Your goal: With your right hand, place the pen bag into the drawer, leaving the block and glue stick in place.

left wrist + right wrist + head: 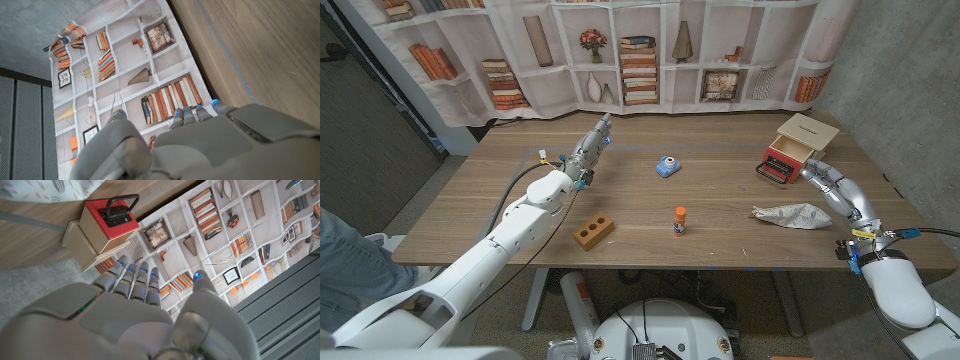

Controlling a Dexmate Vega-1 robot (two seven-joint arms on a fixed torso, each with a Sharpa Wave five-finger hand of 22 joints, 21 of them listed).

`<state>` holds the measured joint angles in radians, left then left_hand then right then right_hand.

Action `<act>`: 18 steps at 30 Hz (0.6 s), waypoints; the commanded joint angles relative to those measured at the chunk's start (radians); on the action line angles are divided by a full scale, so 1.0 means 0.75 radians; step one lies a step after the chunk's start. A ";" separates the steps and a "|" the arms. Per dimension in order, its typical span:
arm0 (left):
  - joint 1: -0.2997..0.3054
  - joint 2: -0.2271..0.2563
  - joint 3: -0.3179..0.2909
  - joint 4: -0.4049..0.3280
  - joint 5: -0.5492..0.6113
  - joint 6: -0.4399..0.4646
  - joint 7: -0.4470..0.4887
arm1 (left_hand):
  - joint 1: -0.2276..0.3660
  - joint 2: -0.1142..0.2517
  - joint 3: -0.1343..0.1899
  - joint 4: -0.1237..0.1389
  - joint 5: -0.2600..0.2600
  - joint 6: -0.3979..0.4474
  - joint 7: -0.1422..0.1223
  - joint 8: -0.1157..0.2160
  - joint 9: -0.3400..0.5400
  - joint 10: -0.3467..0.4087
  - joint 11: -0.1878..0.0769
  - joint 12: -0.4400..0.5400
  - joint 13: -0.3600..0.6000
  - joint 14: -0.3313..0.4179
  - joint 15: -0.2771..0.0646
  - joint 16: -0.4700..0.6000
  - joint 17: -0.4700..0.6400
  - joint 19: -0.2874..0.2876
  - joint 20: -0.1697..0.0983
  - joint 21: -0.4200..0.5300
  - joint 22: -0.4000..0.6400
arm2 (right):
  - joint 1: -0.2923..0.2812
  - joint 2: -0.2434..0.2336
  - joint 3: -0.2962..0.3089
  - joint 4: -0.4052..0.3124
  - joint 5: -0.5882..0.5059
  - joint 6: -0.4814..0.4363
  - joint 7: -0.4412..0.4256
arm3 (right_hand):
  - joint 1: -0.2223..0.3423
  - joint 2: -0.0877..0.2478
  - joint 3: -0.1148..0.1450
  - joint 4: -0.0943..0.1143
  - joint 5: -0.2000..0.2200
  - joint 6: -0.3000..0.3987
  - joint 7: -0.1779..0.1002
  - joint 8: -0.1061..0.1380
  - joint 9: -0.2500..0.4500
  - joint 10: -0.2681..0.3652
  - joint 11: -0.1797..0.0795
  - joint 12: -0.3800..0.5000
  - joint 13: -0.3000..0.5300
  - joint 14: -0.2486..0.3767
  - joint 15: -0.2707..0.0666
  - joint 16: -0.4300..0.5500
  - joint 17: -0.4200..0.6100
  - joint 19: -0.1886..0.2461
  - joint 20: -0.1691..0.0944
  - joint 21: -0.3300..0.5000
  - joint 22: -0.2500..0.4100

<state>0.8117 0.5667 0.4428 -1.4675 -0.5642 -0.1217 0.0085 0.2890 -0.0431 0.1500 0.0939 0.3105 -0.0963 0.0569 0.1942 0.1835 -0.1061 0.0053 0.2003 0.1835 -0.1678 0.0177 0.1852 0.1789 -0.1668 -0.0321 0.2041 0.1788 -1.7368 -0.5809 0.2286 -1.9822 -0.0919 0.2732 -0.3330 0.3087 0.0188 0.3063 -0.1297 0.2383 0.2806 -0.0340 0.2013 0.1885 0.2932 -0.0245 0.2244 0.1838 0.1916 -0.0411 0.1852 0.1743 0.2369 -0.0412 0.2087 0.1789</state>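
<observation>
The grey crumpled fabric pen bag (790, 214) lies near the table's right edge, just in front of the small wooden drawer box with its red drawer (788, 160) pulled open; being limp, it could be snagged on the drawer's rim or dropped short. The right hand (825, 183) is seen just beside the bag with fingers extended and slightly apart, nothing held. The left hand (590, 146) is likewise stretched out and empty, well apart from the brown wooden block (593, 231) and orange-capped glue stick (680, 221).

The table (720, 190) is matt brown wood with visible grain. The pen bag (790, 215) looks like soft, crumpled grey cloth. The drawer (795, 150) box has pale wood sides and a glossy red front with a dark metal handle. The block (593, 231) is matt brown. Both hands (135, 315) (200, 145) have smooth, light grey plastic shells
</observation>
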 commanded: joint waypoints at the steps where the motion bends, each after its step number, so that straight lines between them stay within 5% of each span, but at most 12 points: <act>1: -0.010 -0.003 -0.004 0.030 -0.010 -0.014 -0.020 | 0.006 0.005 -0.007 0.001 0.000 0.005 -0.008 0.005 0.006 -0.001 -0.003 0.005 0.006 -0.008 0.001 0.001 0.003 -0.091 -0.029 -0.003 0.007 | -0.029 0.000 0.004 -0.070 -0.114 -0.117 -0.036 | 0.020 0.002 0.006 -0.007 0.003 0.002 -0.003 0.002 0.002 0.003 -0.013 -0.003 0.002 0.013 -0.024 0.002 0.004 0.008 -0.046 -0.005 0.004; 18: -0.025 -0.007 -0.001 0.053 -0.012 -0.012 -0.032 | 0.008 0.007 -0.011 0.001 -0.001 0.004 -0.008 0.005 0.006 -0.001 -0.002 0.005 0.006 -0.011 0.002 0.000 0.003 -0.093 -0.028 -0.003 0.007 | -0.044 -0.012 -0.006 -0.105 -0.178 -0.207 -0.047 | 0.064 0.029 0.033 -0.023 0.004 -0.021 -0.009 -0.007 0.002 -0.005 -0.018 -0.008 0.002 0.013 -0.026 -0.001 0.004 0.008 -0.045 -0.008 0.004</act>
<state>0.8028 0.5654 0.4395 -1.4394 -0.5730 -0.1322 -0.0081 0.2890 -0.0431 0.1442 0.0935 0.3105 -0.0963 0.0569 0.1942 0.1834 -0.1061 0.0053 0.2003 0.1834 -0.1678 0.0177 0.1852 0.1789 -0.1668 -0.0321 0.2041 0.1788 -1.7600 -0.5826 0.2278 -2.0409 -0.1888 0.1687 -0.3613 0.3373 0.0336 0.3186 -0.1419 0.2383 0.2749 -0.0395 0.2013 0.1884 0.2891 -0.0285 0.2244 0.1837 0.1915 -0.0411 0.1852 0.1743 0.2368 -0.0411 0.2087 0.1789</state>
